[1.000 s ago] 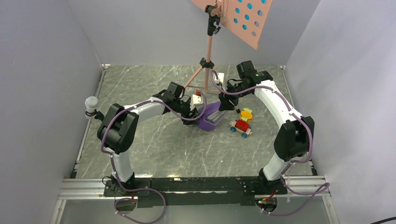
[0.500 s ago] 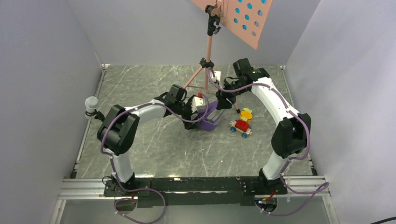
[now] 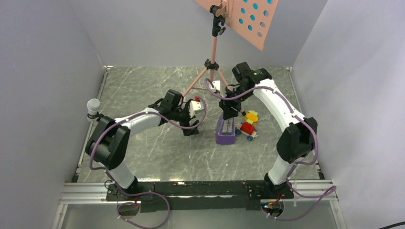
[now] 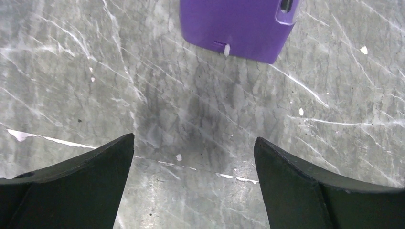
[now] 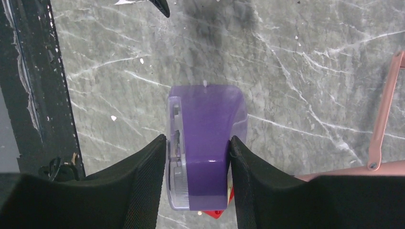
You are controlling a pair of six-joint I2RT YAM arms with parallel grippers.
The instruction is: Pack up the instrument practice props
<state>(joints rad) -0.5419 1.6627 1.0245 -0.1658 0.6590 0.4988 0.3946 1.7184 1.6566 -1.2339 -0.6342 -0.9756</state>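
Note:
The purple metronome [image 3: 225, 132] is low over the table beside the red toy car, and my right gripper [image 3: 228, 117] is shut on it. In the right wrist view both fingers press the sides of the metronome [image 5: 205, 138], so the right gripper [image 5: 198, 143] grips its body. My left gripper [image 3: 191, 129] is open and empty just left of it. In the left wrist view the left gripper [image 4: 193, 143] has wide jaws over bare table, with the metronome [image 4: 236, 26] ahead. The salmon-pink music stand [image 3: 213, 57] stands at the back. Cyan pages show through the holes in its desk [image 3: 248, 16].
A red toy car [image 3: 247, 129] and a yellow-orange toy [image 3: 251, 116] sit right of the metronome. A stand leg [image 5: 384, 109] runs near my right gripper. A white cylinder [image 3: 93, 106] is at the table's left edge. Grey walls close in three sides.
My left gripper let go of the metronome and drew back to the left. My right gripper carried the metronome rightward and nearer, next to the toy car, and straightened it.

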